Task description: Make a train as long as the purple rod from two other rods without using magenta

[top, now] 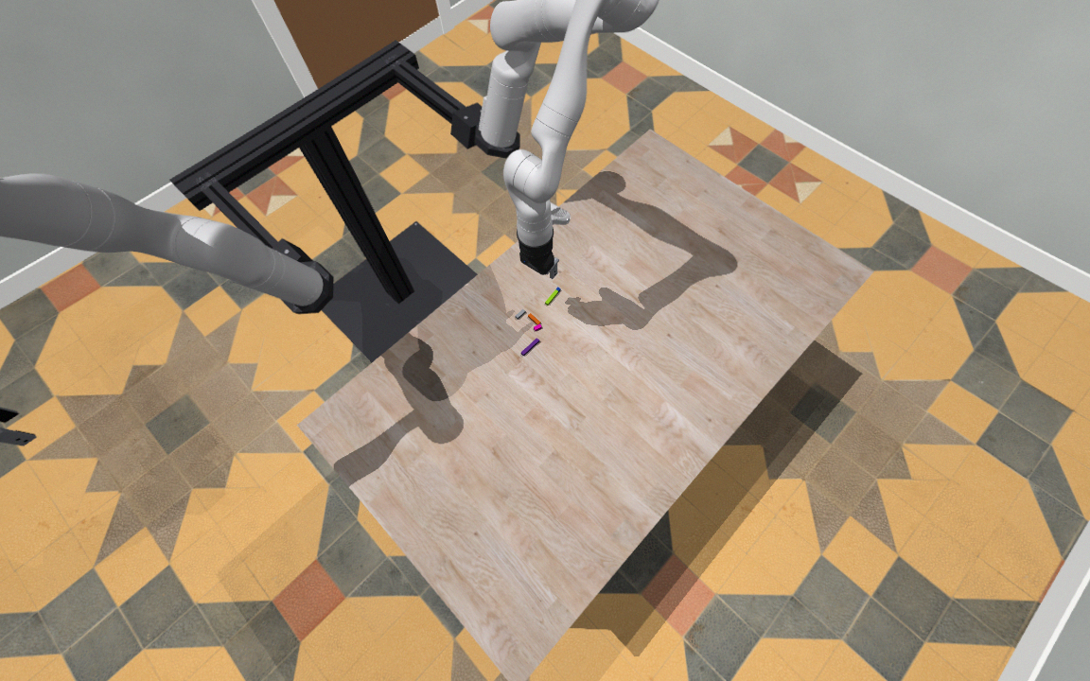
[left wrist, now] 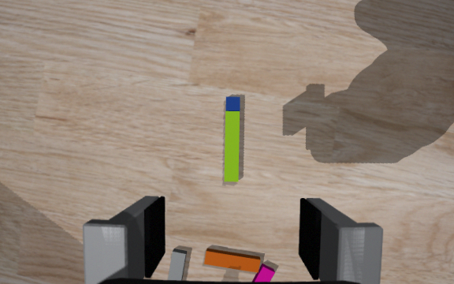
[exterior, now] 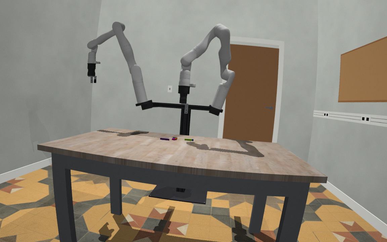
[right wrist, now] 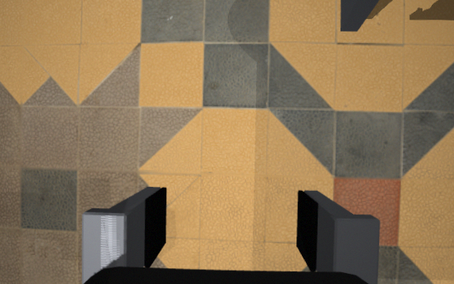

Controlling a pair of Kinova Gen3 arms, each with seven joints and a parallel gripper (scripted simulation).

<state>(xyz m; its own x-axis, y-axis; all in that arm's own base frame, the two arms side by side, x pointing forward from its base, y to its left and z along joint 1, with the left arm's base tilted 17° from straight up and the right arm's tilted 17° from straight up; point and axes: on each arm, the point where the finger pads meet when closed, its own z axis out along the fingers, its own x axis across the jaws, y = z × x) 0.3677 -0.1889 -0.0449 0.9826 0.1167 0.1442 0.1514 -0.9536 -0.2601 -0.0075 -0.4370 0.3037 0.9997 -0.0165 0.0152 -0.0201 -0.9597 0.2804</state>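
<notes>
The left gripper [top: 553,269] [exterior: 185,109] [left wrist: 232,226] is held open above the tabletop [top: 617,406] [exterior: 176,153] [left wrist: 93,150]. Ahead of its fingers, the lime rod [top: 552,297] [exterior: 188,139] [left wrist: 232,146] is laid flat, its far end touched by the blue rod [top: 558,289] [exterior: 192,139] [left wrist: 232,103] in one straight line. Nearer the gripper, the grey [top: 520,314] [left wrist: 177,264], orange [top: 534,319] [left wrist: 232,259] and magenta rods [top: 536,327] [exterior: 174,139] [left wrist: 264,274] are seen. Beyond these, the purple rod [top: 530,347] [exterior: 164,138] is placed. The right gripper [top: 22,426] [exterior: 93,79] [right wrist: 231,217] is opened, away from the tabletop.
</notes>
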